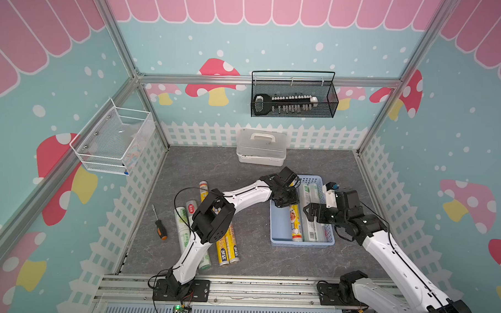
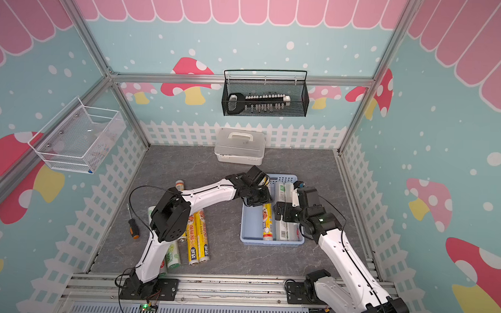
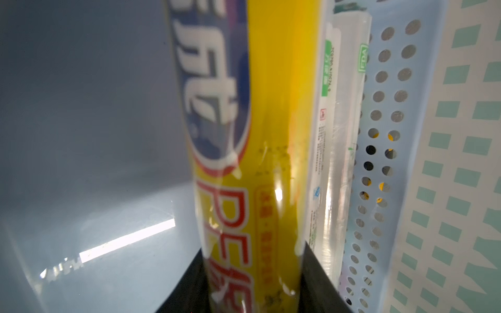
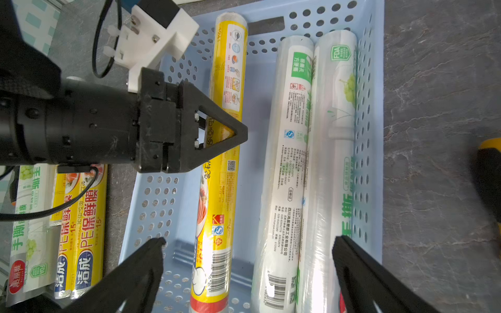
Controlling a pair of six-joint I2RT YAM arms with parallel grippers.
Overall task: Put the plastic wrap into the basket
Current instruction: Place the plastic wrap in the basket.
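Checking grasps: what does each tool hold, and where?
Left tool clamps the yellow roll in the basket, between its middle and far end; right tool, open, holds nothing.

Robot test cell, staged enclosure, aluminium profile frame (image 1: 189, 79), printed mushroom-and-fence wall panels (image 1: 215, 72), grey stone-look tabletop (image 1: 214, 167), arm mounts (image 1: 180, 289) bolted to slotted front rail (image 1: 262, 289).

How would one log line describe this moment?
left gripper shut on yellow roll | right gripper open | basket holds three rolls

In the basket (image 1: 281, 227), floor is bare toward the left arm (image 1: 242, 194); 3 rolls (image 4: 284, 162) fill the rest (left gripper (image 4: 233, 134) clamps 1). Tabletop (image 1: 252, 234) between basket and loose rolls (image 1: 226, 248) is free.
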